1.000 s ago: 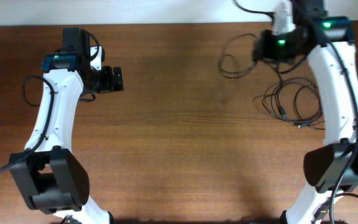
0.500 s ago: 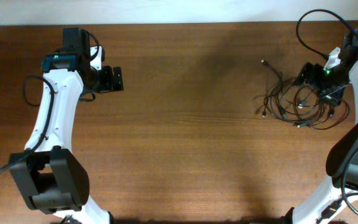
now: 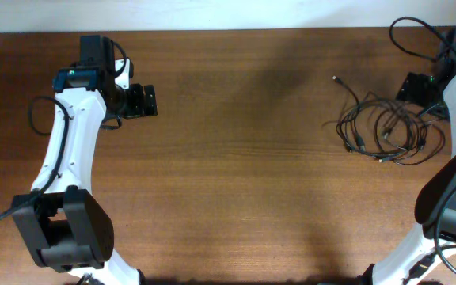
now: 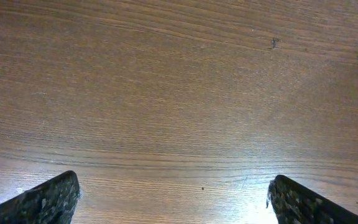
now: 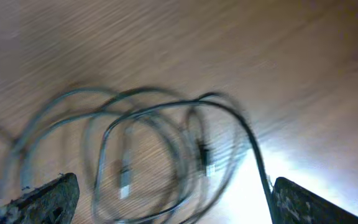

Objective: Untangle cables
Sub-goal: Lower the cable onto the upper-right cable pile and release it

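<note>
One strand at a time, lift out of the loose tangle of thin black cords with silvery plugs [image 3: 383,129] lying just ahead of the wide-open, empty right gripper [image 3: 412,86], bringing the equally splayed, empty left gripper [image 3: 147,101] across to pin the rest.
</note>
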Motion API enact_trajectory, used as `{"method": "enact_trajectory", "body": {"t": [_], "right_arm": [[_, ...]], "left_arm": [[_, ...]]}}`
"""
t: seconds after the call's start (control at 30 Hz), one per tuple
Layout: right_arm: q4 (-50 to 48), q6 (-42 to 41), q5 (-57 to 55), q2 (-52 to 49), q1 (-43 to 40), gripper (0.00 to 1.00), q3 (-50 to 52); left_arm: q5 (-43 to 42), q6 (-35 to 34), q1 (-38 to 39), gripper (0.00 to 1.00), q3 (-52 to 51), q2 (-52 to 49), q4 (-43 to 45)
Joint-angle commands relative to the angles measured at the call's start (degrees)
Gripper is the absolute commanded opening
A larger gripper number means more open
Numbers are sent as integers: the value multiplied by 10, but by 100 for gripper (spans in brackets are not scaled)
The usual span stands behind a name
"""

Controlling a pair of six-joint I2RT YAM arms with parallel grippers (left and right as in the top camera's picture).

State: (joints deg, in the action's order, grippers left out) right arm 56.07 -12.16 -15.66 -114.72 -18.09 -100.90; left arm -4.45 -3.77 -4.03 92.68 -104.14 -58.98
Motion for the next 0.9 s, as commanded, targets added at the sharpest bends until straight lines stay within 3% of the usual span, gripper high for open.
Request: {"method": "enact_trajectory", "body": {"t": [0.0, 0.07, 0.23, 0.27, 0.3, 0.33, 0.57, 0.63, 0.77, 0.87], "right_arm": [[-24, 57, -56, 0, 0, 98, 3], [-59, 151, 6, 0, 0, 98, 3], [-73, 156, 297, 0, 1, 99, 3], [-60, 156, 328, 0, 1, 70, 3], [-44, 156, 335, 0, 1, 21, 3], [-26, 156, 336, -1, 1, 4, 4], [-68, 164, 374, -1, 1, 4, 108], [-116, 158, 337, -1, 1, 4, 169], [-191, 63, 194, -1, 0, 7, 260], [-185, 63, 220, -1, 0, 7, 255]], "left_arm": [[-2, -5, 0, 99, 2, 1, -1], [-2, -5, 0, 99, 2, 1, -1], [-2, -5, 0, 99, 2, 1, -1], [-2, -5, 0, 99, 2, 1, -1], [-2, -5, 0, 99, 2, 1, -1], [-2, -5, 0, 99, 2, 1, -1], [-2, -5, 0, 99, 2, 1, -1], [-2, -5, 0, 99, 2, 1, -1], [-2, -5, 0, 99, 2, 1, -1], [-2, -5, 0, 99, 2, 1, -1]]}}
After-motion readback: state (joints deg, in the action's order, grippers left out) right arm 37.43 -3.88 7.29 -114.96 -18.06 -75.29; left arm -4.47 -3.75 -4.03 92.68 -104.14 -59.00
